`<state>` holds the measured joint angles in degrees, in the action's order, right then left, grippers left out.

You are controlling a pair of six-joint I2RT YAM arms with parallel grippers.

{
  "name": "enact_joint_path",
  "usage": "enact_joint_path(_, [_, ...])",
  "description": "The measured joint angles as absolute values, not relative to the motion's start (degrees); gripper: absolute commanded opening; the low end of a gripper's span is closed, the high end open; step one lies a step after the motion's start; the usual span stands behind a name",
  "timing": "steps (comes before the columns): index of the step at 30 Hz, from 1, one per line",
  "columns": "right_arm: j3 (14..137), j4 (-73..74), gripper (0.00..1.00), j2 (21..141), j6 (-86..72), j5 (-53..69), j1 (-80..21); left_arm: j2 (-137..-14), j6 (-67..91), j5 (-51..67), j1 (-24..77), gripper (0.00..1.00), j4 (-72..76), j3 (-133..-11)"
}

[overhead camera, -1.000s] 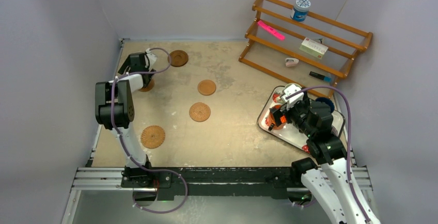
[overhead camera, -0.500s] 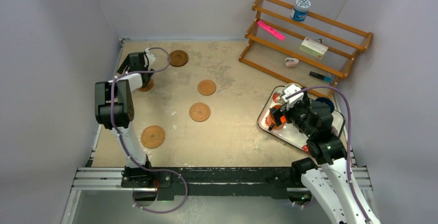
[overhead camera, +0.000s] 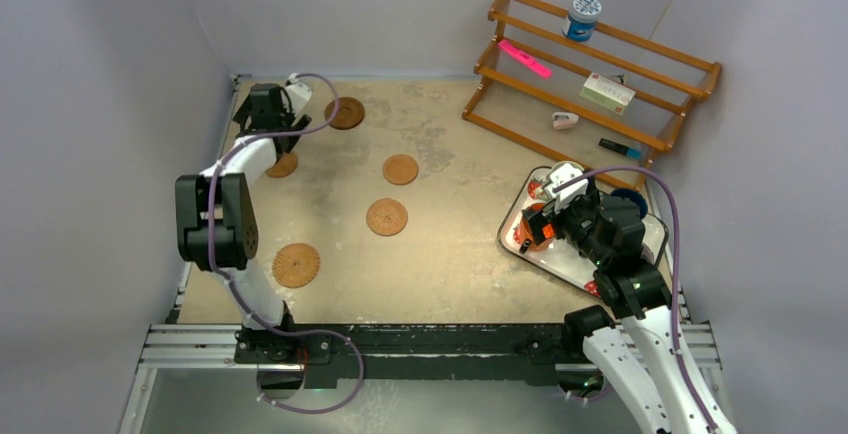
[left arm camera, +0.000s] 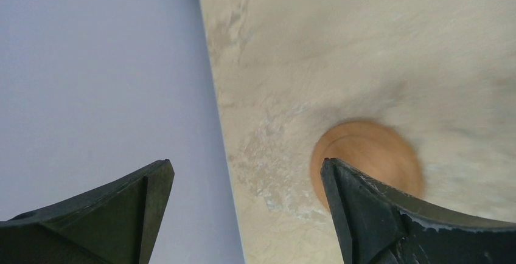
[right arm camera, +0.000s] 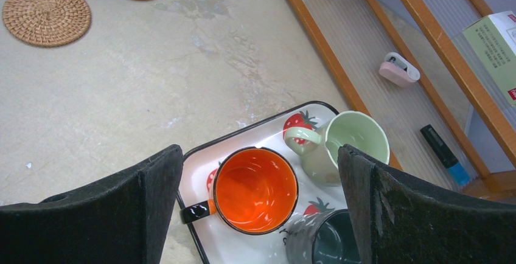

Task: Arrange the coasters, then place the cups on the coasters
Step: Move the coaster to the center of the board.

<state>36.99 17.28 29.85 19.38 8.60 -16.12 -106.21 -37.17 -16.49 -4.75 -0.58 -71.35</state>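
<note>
left gripper [left arm camera: 244, 176]: wide open, holds nothing, rising away from a brown coaster [left arm camera: 365, 154] | right gripper [right arm camera: 260, 154]: wide open, empty, hangs above the orange cup [right arm camera: 255, 190]

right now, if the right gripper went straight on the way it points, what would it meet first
Most likely the orange cup on the tray, centred ahead of the right gripper; depth is unclear.

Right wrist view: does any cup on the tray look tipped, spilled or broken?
Nothing stands out. The orange cup, pale green cup and dark cup stand upright on the strawberry tray; no spill or crack shows.
</note>
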Motion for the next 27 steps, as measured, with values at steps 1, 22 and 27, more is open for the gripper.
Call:
enact_joint_path(1, [36.99, 17.28, 0.99, 29.85, 19.38, 8.60, -16.12, -104.07, -37.34, -15.94, -3.27, 1.00, -0.47, -70.81])
enact_joint_path(22, [36.99, 17.28, 0.99, 29.82, 19.40, 8.58, -16.12, -113.86, -40.36, -17.78, 26.50, 1.00, -0.58, -77.19])
enact_joint_path(27, [36.99, 17.28, 0.99, 29.85, 19.40, 8.58, -16.12, -116.14, -41.19, -20.08, 26.65, 1.00, -0.97, -77.36])
